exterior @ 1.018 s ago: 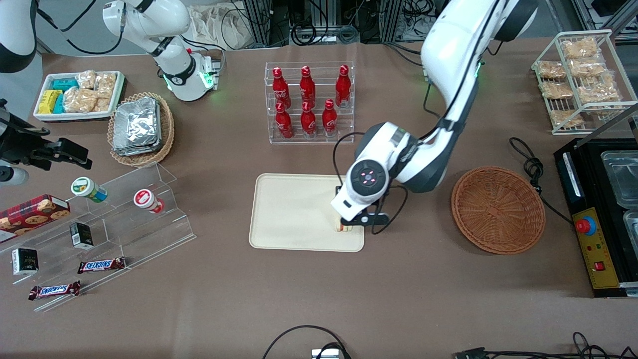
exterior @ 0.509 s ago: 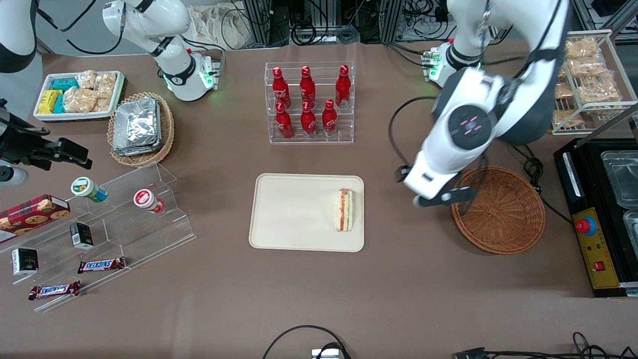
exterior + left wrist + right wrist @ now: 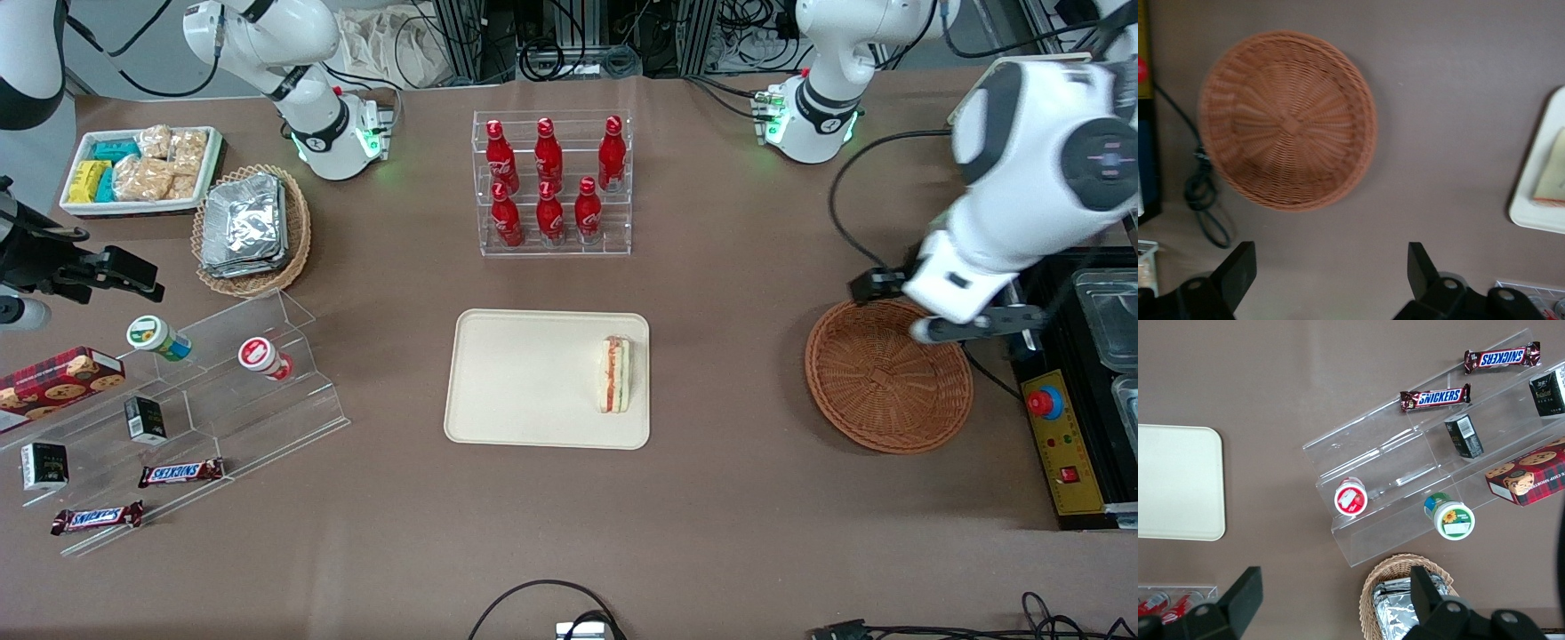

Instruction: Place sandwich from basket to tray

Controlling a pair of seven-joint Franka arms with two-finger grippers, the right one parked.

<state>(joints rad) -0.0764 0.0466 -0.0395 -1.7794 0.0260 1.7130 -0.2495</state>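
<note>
Finding the sandwich (image 3: 615,374) lying on the tray (image 3: 524,378), at its edge nearest the basket (image 3: 887,374). We judge placement done. Basket holds nothing. Our gripper (image 3: 965,327) hovers over the basket's rim, fingers spread, holding nothing.

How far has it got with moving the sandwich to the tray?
It looks done. The sandwich lies on the tray, at the edge nearest the basket, and the basket is empty. Nothing is in hand: the gripper is open, hanging above the table beside the basket. Nothing seems left except perhaps parking the arm.
</note>
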